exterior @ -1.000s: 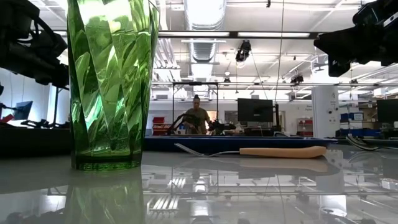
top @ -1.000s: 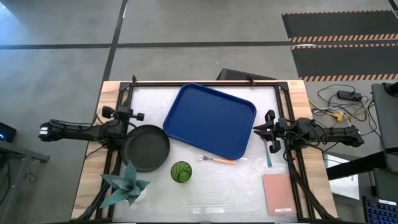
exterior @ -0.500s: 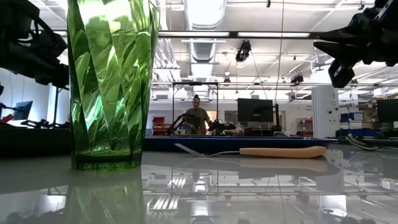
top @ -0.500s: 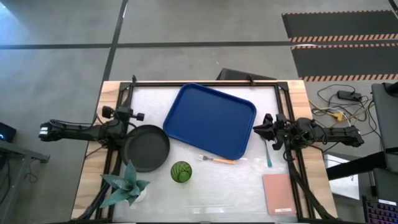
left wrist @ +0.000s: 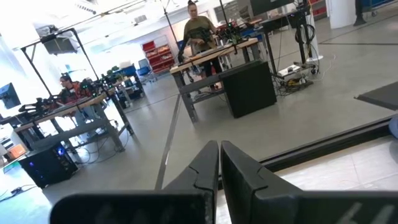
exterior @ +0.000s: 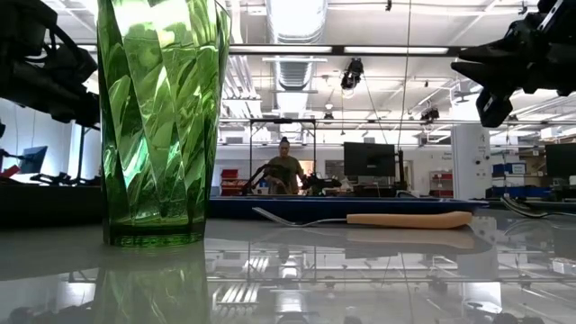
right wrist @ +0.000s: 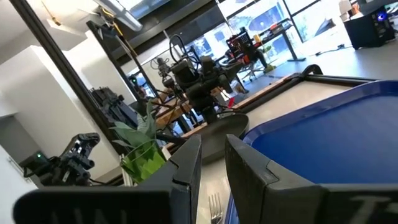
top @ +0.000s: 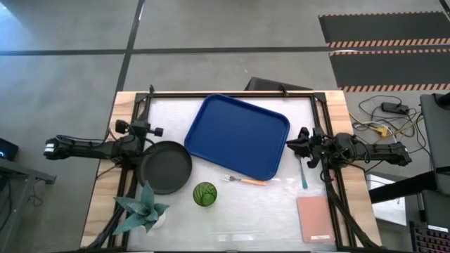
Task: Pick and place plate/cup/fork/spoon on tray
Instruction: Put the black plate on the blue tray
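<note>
The blue tray (top: 239, 137) lies mid-table, toward the far side. The dark plate (top: 166, 166) rests on the table to its left. The green cup (top: 204, 194) stands upright near the front and fills the left of the low view (exterior: 162, 117). The orange-handled fork (top: 246, 180) lies flat just in front of the tray. The teal-handled spoon (top: 304, 177) lies at the right. My right gripper (top: 294, 145) hovers open above the table, between the tray's right edge and the spoon's far end. My left gripper (top: 153, 131) is shut and waits beyond the plate's far left rim.
A pale teal spiky plant (top: 143, 209) stands at the front left. A pink pad (top: 314, 219) lies at the front right. People and workbenches show in the room beyond the table. Bare table lies between the cup and the pad.
My right gripper has shifted a little toward the table's left, nearer the tray's right edge, and has turned, so that its two fingers now show apart in the low view. Nothing on the table has moved.
</note>
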Available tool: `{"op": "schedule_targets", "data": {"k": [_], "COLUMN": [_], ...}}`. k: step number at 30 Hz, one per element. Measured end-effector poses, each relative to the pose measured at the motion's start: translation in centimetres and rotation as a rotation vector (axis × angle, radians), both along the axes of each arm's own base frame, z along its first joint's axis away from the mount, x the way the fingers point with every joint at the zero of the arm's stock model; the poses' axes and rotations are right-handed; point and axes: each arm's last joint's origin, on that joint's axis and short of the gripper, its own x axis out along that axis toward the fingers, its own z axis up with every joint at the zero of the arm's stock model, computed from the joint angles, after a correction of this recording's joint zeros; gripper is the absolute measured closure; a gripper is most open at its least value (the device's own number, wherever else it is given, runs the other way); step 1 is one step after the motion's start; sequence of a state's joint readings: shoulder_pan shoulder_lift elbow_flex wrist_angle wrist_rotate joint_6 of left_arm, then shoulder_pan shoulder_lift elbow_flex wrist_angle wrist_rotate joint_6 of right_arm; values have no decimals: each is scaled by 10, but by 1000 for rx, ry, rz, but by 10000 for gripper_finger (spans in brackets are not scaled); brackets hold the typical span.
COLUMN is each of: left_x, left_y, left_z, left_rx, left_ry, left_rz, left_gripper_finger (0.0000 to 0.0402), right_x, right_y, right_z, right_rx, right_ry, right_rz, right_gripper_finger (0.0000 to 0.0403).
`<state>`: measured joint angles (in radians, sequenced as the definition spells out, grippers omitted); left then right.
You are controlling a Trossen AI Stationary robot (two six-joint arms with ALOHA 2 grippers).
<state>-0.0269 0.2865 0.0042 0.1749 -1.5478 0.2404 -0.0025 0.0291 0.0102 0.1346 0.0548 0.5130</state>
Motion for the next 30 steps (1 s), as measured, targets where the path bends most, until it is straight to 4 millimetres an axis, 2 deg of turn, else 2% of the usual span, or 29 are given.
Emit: {"op": "schedule_targets", "data": {"k": [4,6,10,14,16,21,26,30], "left_x": [0,0,2,4,7,16,18,17], "left_y": [0,0,0,0,-1,-6,-14,-17], "left_z": [0,1,5,7,11,37,57,64], "left_rx": [-3,-12,-52,-101,-158,-256,-177,-116], "left_ry": [-51,-225,-730,-931,-965,-964,-894,-894], "left_rz": [-3,-5,-40,-105,-204,-577,-1031,-1144], "left_gripper_finger": [402,402,402,402,402,402,402,402], "right_x": [0,0,0,0,0,0,0,0], "right_y": [0,0,0,0,0,0,-1,-1], "right_z": [-1,-1,-1,-1,-1,1,3,3], "right_rx": [-25,-47,-68,-84,-90,-131,-168,-172], "right_ry": [11,13,14,15,13,-7,-17,-16], "right_rz": [-3,-6,-9,-10,-11,-17,-42,-48], "right_gripper_finger": [342,342,342,342,342,342,342,342]}}
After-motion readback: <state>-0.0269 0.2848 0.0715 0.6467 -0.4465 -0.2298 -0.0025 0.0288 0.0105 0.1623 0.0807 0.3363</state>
